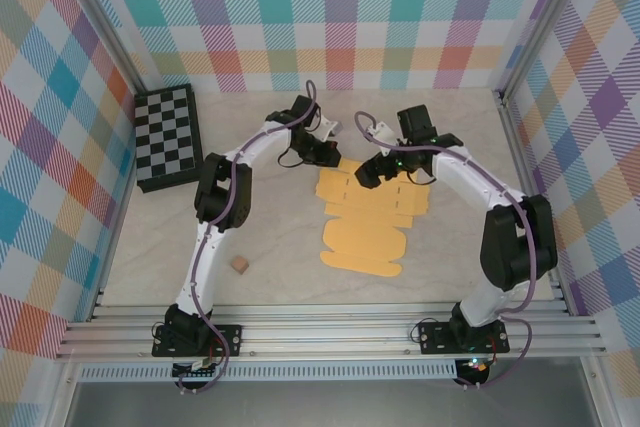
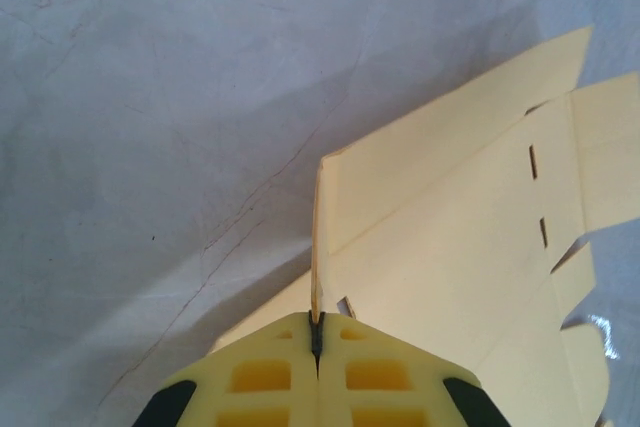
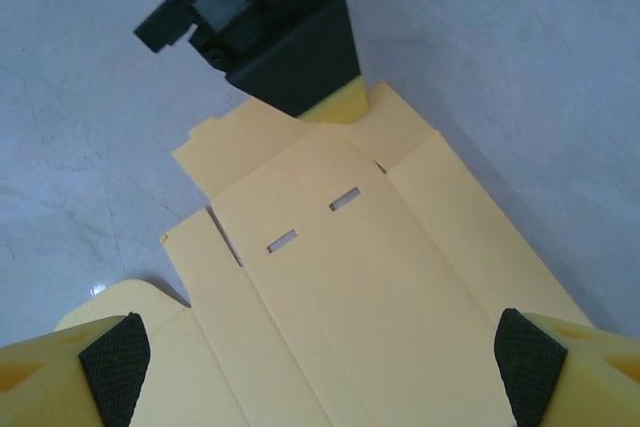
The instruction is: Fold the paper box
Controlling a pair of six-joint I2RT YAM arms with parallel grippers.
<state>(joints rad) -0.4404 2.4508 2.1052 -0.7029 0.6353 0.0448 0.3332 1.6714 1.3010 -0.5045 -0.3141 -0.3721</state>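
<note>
The paper box (image 1: 365, 232) lies flat, right of the chessboard (image 1: 167, 137). The left gripper (image 2: 316, 332) pinches its upturned flap edge. The right gripper (image 3: 325, 372) stands wide open, holding nothing. A hard pull may tear or drag the unpinned card.

The top camera looks down from high behind; both wrist cameras sit close, sharing the paper box (image 1: 368, 237).

L arm (image 1: 213, 197): elbow bent, forearm reaching fwd, wrist tipped down.
L gripper (image 2: 316, 335): 2 fingers pressed together, paper box (image 2: 450, 247) flap edge pinched at the tips.
R arm (image 1: 510, 237): elbow bent, wrist tipped down.
R gripper (image 3: 322, 367): jaws wide, 2 black pads (image 3: 115, 367) far apart.
</note>
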